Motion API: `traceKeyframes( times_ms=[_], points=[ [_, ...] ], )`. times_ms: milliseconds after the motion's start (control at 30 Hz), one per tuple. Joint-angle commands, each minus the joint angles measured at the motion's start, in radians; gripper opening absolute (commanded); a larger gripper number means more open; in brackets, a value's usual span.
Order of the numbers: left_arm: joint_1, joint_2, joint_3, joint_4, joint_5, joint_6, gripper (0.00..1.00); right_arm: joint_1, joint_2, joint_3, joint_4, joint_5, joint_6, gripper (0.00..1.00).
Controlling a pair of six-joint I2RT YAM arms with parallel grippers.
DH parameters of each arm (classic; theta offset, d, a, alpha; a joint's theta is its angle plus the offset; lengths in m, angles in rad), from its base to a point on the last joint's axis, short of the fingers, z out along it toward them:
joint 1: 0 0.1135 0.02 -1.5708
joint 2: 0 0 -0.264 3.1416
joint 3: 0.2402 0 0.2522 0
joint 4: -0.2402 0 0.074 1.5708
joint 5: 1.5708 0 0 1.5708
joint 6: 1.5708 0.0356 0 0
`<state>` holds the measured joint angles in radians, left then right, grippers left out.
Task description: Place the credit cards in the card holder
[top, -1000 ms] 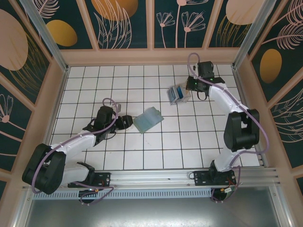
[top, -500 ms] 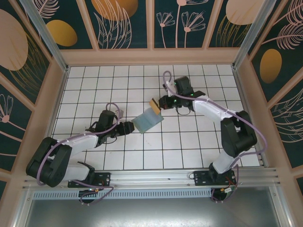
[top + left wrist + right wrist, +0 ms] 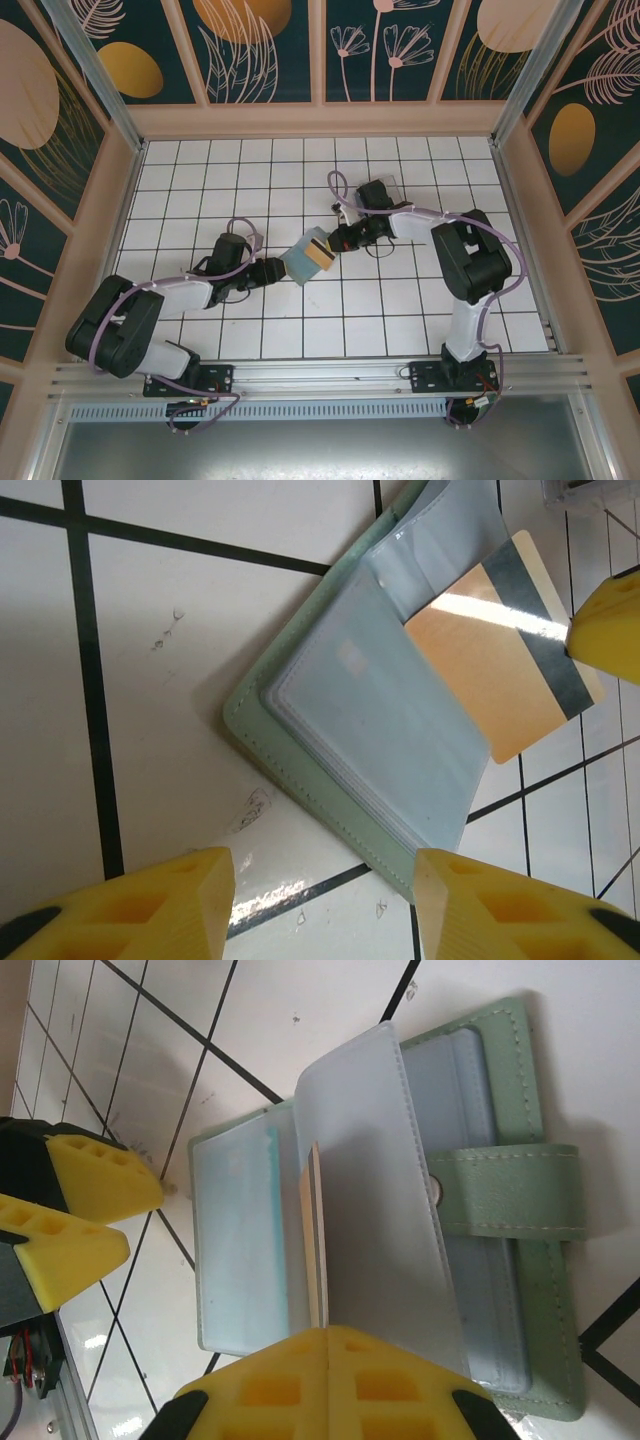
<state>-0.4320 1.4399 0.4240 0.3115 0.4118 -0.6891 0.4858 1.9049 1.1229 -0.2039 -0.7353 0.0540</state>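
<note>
Jaws of the left gripper point(image 3: 277, 270) point(image 3: 320, 905) stand apart w/ nothing btwn them, low over the tile just beside the near corner of the card holder point(image 3: 300, 262) point(image 3: 350, 740) point(image 3: 520, 1210). Holder lies open mid-table, green cover down, strap out to one side, clear flaps up. It looks light and soft, so it will prob. skid on the glossy tile. Best pinned at the stitched green edge, not the floppy flaps. Beyond it, the card point(image 3: 320, 250) point(image 3: 500, 670) point(image 3: 316, 1240) is thin, stiff, slick plastic. Its front edge is at a clear flap; can't tell if it's in a pocket. Right gripper point(image 3: 336, 243) point(image 3: 330, 1380) is clamped on the card's far end. That grip suits pushing, but any tilt may let it slip.
</note>
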Motion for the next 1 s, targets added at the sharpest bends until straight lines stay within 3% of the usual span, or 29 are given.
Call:
traceKeyframes(
  times_ms=[0,267,433,600,967],
  points=[
    [-0.001,0.042,0.033,0.035,0.013,-0.01,0.46,-0.007,0.033,0.023,0.04,-0.043,-0.03,0.0],
    [-0.001,0.118,0.05,0.074,-0.003,-0.039,0.29,-0.006,0.098,0.084,-0.022,-0.115,-0.069,0.0],
    [-0.001,0.134,0.084,0.007,-0.087,-0.022,0.21,-0.015,0.097,0.098,-0.01,-0.155,-0.059,0.0],
    [0.003,0.157,0.135,-0.092,-0.188,0.013,0.18,-0.016,0.117,0.11,-0.004,-0.195,-0.037,0.0],
    [0.026,0.214,0.218,-0.158,-0.236,0.062,0.15,-0.028,0.147,0.12,0.021,-0.211,0.009,0.0]
  ],
)
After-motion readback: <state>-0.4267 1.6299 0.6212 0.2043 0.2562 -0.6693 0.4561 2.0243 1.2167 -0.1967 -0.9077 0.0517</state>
